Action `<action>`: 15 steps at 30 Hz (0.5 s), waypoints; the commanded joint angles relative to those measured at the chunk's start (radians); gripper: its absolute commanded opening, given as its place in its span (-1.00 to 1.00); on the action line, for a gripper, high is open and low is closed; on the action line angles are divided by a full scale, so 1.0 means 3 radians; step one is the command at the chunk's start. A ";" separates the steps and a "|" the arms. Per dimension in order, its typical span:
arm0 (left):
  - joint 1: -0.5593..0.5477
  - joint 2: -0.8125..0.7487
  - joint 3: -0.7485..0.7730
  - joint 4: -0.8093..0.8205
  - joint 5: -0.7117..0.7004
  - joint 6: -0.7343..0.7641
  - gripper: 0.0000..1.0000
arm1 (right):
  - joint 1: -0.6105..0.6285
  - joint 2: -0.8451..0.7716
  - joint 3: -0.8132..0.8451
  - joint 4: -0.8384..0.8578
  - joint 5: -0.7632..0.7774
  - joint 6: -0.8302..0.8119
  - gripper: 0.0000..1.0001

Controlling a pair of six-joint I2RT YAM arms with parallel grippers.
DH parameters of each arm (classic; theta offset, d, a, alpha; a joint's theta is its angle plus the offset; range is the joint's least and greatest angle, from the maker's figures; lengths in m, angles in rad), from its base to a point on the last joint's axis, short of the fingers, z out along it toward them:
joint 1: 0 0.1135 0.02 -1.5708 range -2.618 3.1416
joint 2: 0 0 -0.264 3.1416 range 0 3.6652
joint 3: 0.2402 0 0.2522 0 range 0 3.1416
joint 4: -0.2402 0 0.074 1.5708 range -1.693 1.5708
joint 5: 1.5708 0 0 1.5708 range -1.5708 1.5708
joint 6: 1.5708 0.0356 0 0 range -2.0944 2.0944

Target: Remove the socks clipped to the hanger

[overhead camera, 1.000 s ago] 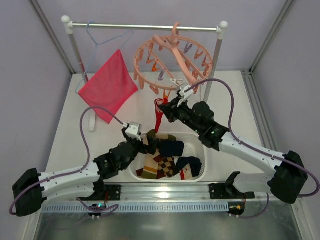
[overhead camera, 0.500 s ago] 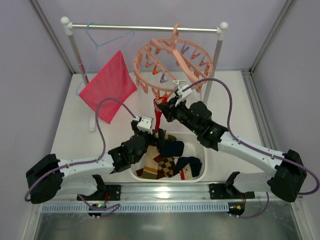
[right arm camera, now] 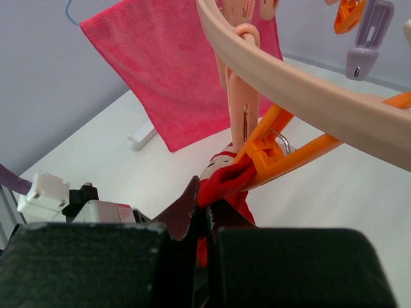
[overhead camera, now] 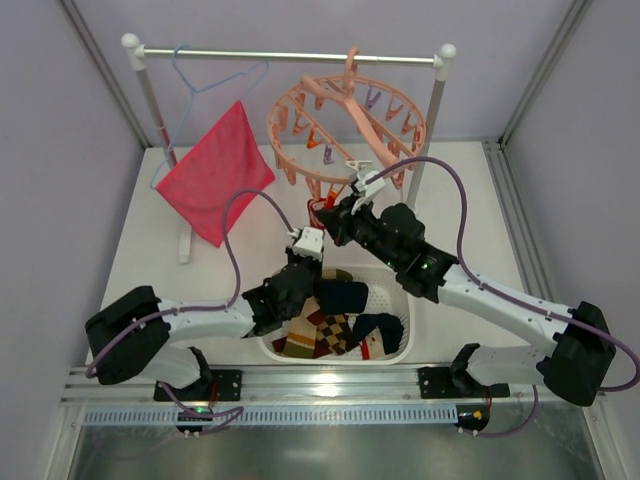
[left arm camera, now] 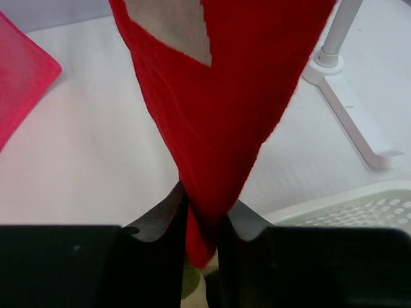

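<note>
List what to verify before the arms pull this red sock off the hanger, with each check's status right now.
1. Left jaws pinch the red sock's lower end: ok.
2. Right jaws shut on the sock's top, right at the orange clip: ok.
3. Clip has let go of the sock: not ok, it bites the fabric.
4. Hook of the hanger sits over the rail: ok.
5. Basket close by, lower than the sock: ok.
</note>
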 commanded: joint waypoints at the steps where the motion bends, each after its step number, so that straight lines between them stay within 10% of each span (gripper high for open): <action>1: 0.0015 0.0086 0.0111 0.0447 -0.0126 0.0143 -0.68 | 0.0030 -0.0137 0.0004 0.0070 -0.0048 0.0052 -0.92; 2: 0.0010 0.0117 0.0111 0.0447 -0.0146 0.0128 -1.00 | 0.0035 -0.0148 0.0004 0.0034 -0.0053 0.0062 -0.92; 4: 0.0010 0.0117 0.0101 0.0458 -0.0152 0.0118 -0.99 | 0.0030 -0.0173 -0.0001 -0.0007 -0.0068 0.0057 -0.91; 9: 0.0005 -0.0122 -0.0027 0.0294 -0.0167 -0.0081 -1.00 | 0.0030 -0.0286 -0.0067 -0.0155 0.0090 0.0031 0.50; 15: 0.0000 -0.0501 -0.0120 -0.0119 -0.0050 -0.0179 -0.99 | 0.0030 -0.0771 -0.0516 -0.0242 0.0473 0.0026 0.67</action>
